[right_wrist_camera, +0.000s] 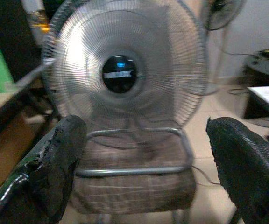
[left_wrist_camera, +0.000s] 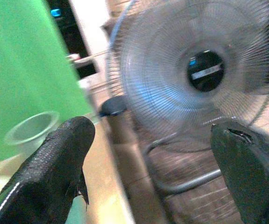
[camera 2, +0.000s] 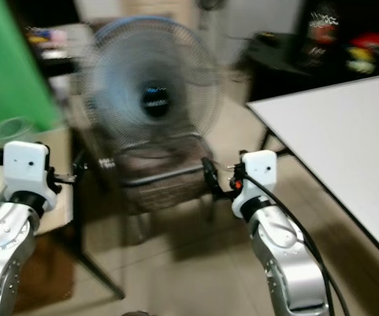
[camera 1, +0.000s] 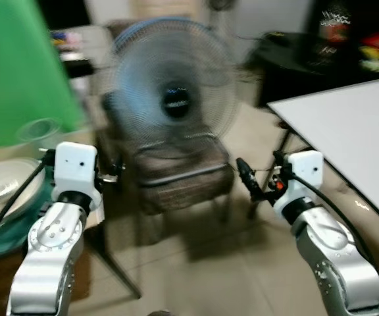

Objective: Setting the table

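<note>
Everything's pretty blurry here. Both arms are raised out front: the left gripper (left_wrist_camera: 148, 154) has its black fingers spread wide with nothing between them, and the right gripper (right_wrist_camera: 146, 161) is just as wide apart and empty.

Dead ahead is a big fan (camera 1: 170, 85) with a dark hub, sitting at the back of a brown padded chair (camera 1: 183, 174) with a metal frame. The right wrist view shows a second fan (right_wrist_camera: 223, 11) standing further back, which the head views barely catch.

At the left edge there's a low table (left_wrist_camera: 104, 177) in front of a green wall (camera 1: 18, 66), carrying a white bowl (camera 1: 5, 187) cut off by the frame and a clear plastic cup (left_wrist_camera: 31, 130) near the table's far edge. The white table (camera 1: 354, 131) runs off the right side. Floor's pale tile. Dark shelving behind has coloured stuff too smeared to name.
</note>
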